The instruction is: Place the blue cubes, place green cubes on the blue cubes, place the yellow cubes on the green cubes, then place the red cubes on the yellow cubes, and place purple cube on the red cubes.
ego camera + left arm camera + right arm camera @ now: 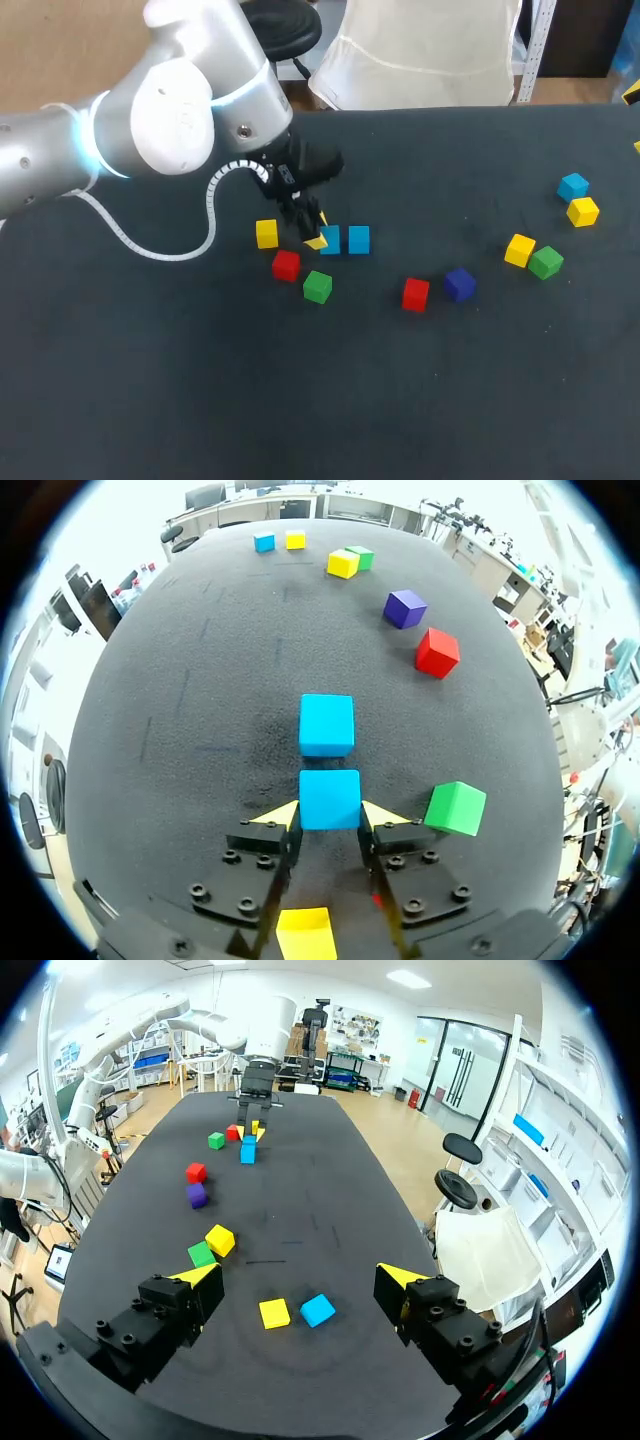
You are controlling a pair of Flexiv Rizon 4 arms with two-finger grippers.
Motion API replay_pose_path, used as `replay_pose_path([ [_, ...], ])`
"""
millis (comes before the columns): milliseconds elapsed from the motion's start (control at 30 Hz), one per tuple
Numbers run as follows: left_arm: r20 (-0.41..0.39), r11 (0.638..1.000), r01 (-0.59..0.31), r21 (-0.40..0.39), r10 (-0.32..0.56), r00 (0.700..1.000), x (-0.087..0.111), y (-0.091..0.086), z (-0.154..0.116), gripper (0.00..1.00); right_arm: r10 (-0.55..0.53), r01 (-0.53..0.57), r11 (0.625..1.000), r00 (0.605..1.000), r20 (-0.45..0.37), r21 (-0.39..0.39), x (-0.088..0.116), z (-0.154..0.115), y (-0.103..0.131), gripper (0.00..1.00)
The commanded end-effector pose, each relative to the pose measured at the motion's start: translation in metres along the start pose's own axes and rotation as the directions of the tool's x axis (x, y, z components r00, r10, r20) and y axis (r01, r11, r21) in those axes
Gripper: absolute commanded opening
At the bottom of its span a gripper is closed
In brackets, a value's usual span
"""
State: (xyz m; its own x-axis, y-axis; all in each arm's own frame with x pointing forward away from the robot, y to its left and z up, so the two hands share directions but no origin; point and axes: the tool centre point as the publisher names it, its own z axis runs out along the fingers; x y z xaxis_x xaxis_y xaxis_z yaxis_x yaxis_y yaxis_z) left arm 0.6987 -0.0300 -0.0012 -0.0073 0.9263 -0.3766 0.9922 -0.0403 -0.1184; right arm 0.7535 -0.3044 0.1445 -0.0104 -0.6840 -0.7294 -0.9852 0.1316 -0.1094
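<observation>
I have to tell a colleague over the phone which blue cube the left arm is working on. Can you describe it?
On the dark table, follow the left arm down to the left gripper. The blue cube is pinched between its yellow tips. A second blue cube lies just ahead, touched by nothing, and the third blue cube sits far off beside a yellow cube.

cube (329,799) between claw (330,815) tips, neighbour cube (326,725) ahead

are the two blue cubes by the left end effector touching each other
Apart. The left wrist view shows a strip of bare table between the near blue cube and the far blue cube.
</observation>
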Motion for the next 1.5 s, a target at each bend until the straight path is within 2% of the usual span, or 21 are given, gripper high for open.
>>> replay_pose_path([
  [33,-0.005,1.000,-0.002,0.004,0.002,1.000,-0.0004,0.0015,-0.0008,0.40,-0.001,0.001,1.000,1.000,-0.001,0.002,0.0000,0.0002,0.0006,1.00],
  [233,-0.007,1.000,0.000,0.013,0.000,1.000,-0.0005,0.0008,0.0022,0.42,-0.001,0.001,1.000,1.000,-0.001,0.002,0.0000,0.0002,0.0006,1.00],
  [333,-0.007,1.000,0.002,0.015,-0.002,1.000,-0.0004,0.0008,0.0025,0.47,-0.001,0.001,1.000,1.000,-0.001,0.002,0.0000,0.0002,0.0006,1.00],
  [433,-0.007,1.000,0.004,0.013,-0.004,1.000,-0.0003,0.0009,0.0027,0.44,-0.001,0.001,1.000,1.000,-0.001,0.002,0.0000,0.0002,0.0006,1.00],
  [467,-0.007,1.000,0.006,0.012,-0.006,1.000,-0.0001,0.0014,0.0027,0.35,-0.001,0.001,1.000,1.000,-0.001,0.002,0.0000,0.0002,0.0006,1.00],
  [633,-0.007,1.000,0.016,0.008,-0.016,1.000,0.0001,0.0041,0.0023,0.39,-0.001,0.001,1.000,1.000,-0.001,0.002,0.0000,0.0002,0.0006,1.00],
  [1500,0.000,1.000,0.028,0.012,-0.028,1.000,-0.0007,0.0072,0.0047,0.40,-0.001,0.001,1.000,1.000,-0.001,0.002,0.0000,0.0002,0.0006,1.00],
])
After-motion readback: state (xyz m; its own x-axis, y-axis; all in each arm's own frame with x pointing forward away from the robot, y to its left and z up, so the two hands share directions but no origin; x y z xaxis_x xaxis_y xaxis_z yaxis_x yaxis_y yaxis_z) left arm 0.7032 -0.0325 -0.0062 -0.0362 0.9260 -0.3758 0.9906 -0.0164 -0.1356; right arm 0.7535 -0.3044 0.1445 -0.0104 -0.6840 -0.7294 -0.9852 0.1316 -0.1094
